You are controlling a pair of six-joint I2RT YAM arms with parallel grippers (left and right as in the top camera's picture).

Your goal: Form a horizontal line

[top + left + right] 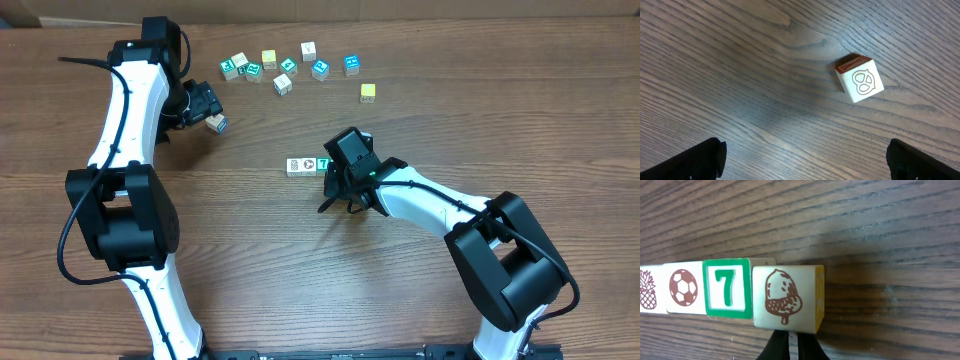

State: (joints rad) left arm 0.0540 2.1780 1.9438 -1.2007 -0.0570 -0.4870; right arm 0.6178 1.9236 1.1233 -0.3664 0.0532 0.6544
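Observation:
The horizontal line point(727, 287) lies across the right wrist view: pineapple, football and green 7 cubes, then an acorn cube point(785, 297) at its right end. My right gripper point(793, 345) is shut, its tips against the acorn cube's near side. From overhead the line point(305, 166) sits at mid-table, its right end hidden under the right wrist point(350, 158). My left gripper point(805, 162) is open with bare wood between its fingers point(697, 160). A white pretzel-print cube point(860, 80) with a red side lies ahead of it, apart from both fingers.
Several loose cubes point(285, 70) are scattered along the back of the table, with a yellow one point(368, 92) to their right. The left arm point(135, 100) reaches in from the left side, and the pretzel cube point(216, 124) lies beside its gripper.

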